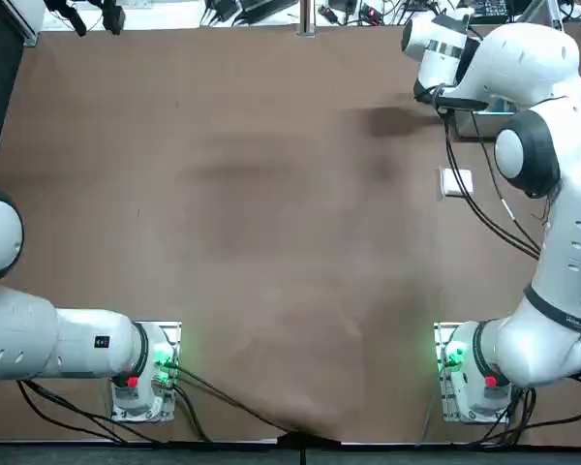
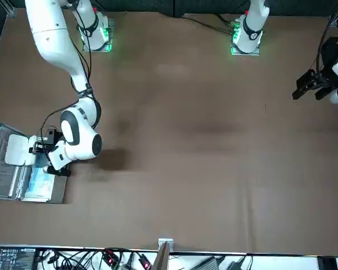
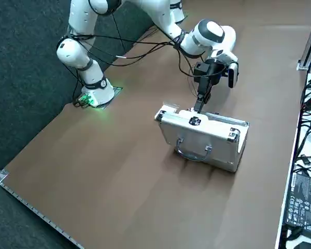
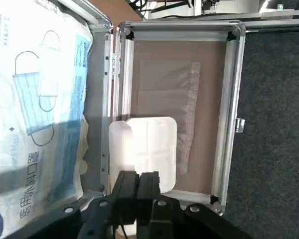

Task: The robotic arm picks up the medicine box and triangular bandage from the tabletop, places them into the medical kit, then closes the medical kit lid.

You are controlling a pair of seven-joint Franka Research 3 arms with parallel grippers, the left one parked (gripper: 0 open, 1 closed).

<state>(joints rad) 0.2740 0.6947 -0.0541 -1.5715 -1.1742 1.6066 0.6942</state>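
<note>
The medical kit [image 2: 55, 196] lies open at the table's far right side. Its lid [image 4: 233, 94] is swung back, and its outer face with the curved handle [image 3: 194, 150] shows in the right side view. My right gripper [image 4: 139, 181] hangs over the hinge line, shut on the edge of the triangular bandage [image 4: 145, 149], a white round-cornered packet. In the front view that packet [image 2: 17, 151] sits just beside the gripper [image 2: 35, 148]. The medicine box [image 1: 455, 181] lies on the tabletop beside the kit, seen in the top view.
A blue-printed face-mask packet [image 4: 37, 114] fills the kit's base. A clear pocket [image 4: 169, 94] lines the lid's inside. The table's edge and dark floor run close behind the open lid. Cables and gear lie along the far edge [image 3: 306, 197].
</note>
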